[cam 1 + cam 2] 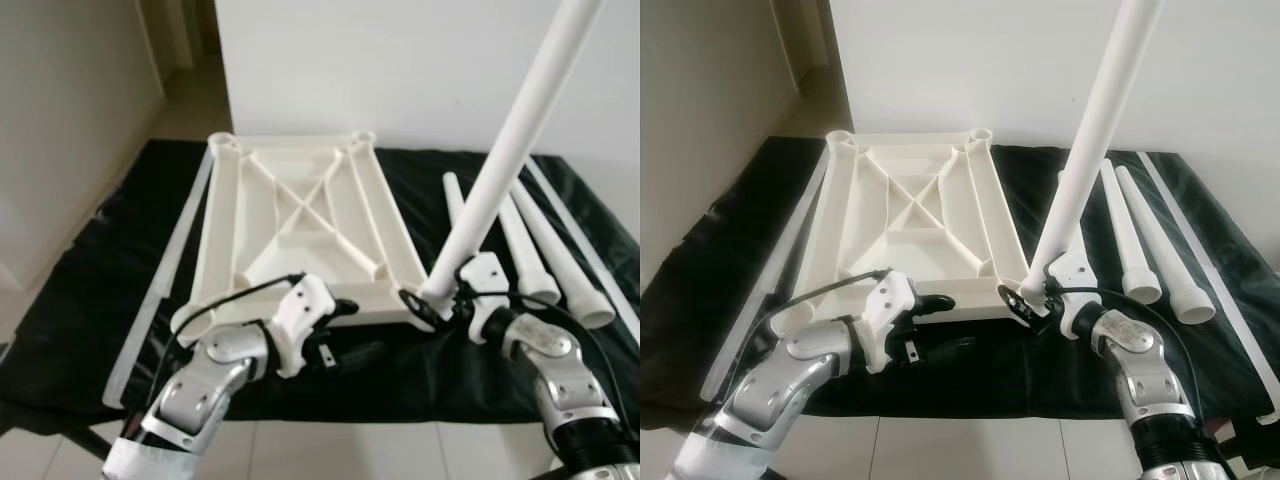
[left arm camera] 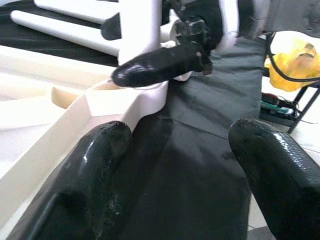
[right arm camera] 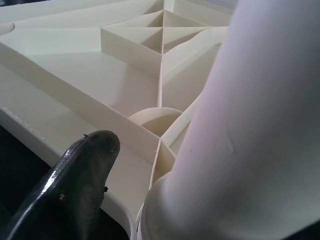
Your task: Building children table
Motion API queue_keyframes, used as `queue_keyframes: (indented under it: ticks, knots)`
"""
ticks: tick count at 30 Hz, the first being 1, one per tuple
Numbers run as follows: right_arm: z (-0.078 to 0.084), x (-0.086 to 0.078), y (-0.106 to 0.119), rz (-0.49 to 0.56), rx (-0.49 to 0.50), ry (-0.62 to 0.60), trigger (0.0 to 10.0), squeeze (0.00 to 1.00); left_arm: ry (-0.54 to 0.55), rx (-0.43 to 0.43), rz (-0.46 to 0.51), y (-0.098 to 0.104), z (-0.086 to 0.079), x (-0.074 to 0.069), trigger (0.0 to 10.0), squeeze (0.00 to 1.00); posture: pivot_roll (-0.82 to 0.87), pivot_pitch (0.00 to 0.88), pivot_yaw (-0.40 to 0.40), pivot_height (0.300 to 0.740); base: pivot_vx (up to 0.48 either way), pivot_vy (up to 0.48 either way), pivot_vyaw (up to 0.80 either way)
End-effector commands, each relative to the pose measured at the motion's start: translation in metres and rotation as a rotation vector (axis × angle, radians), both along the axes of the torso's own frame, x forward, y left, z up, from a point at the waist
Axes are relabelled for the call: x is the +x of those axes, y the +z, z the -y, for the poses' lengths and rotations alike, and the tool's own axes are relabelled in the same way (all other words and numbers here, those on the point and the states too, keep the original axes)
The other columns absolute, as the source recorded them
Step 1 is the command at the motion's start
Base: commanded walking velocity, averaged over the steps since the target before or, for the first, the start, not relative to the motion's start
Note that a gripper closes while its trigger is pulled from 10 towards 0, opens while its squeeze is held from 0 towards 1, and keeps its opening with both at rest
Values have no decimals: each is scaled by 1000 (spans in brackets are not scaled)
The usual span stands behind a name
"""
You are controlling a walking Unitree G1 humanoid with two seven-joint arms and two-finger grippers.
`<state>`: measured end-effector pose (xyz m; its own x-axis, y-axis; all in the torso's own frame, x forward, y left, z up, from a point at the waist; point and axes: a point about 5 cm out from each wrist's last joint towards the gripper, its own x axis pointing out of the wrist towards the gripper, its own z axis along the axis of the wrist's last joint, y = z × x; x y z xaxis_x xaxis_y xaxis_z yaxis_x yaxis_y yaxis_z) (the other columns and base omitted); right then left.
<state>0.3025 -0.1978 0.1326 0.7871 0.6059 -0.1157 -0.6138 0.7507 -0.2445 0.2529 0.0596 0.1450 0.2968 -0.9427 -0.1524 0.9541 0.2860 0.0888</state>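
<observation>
A cream plastic children's tabletop [image 1: 300, 215] lies upside down on a black sheet [image 1: 90, 300] spread over a table on a pale tiled floor [image 1: 330, 450], its ribbed underside and round corner sockets facing up. The right gripper [image 1: 437, 302] pinches the lower end of a long white table leg [image 1: 510, 140], which leans up and away to the right, its foot held at the tabletop's near right corner socket [image 3: 156, 120]; from the right wrist view the leg's end sits just beside that socket, and whether it is seated cannot be told. The left gripper [image 1: 345, 352] hovers low over the sheet just in front of the tabletop's near edge, its two black fingers [image 2: 85, 180] spread apart around nothing. Three more white legs [image 1: 530, 250] lie side by side on the sheet to the right of the tabletop, with a long white strip [image 1: 590, 250] beyond them. Another long white strip [image 1: 165, 270] lies along the tabletop's left side. A white wall [image 1: 420, 60] rises behind.
</observation>
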Motion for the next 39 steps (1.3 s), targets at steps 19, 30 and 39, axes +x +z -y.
queue_keyframes:
  ticks: [19, 30, 39]
  knots:
    - [-6, -1, -20, -48, 150, -112, 10000, 0, 50, 72, 62, -4, -2, 11, 10000, 0, 30, 0, -32, 740, 0, 0, 0]
    - [-12, -8, -32, -78, 281, -217, 10000, 0, 48, 69, 67, -2, -4, 13, 10000, 0, 19, 0, -18, 740, 0, 0, 0]
    - [-18, 6, -31, -139, 394, -346, 10000, 0, 39, 72, 69, -2, -5, 14, 10000, 0, 18, 0, -13, 740, 0, 0, 0]
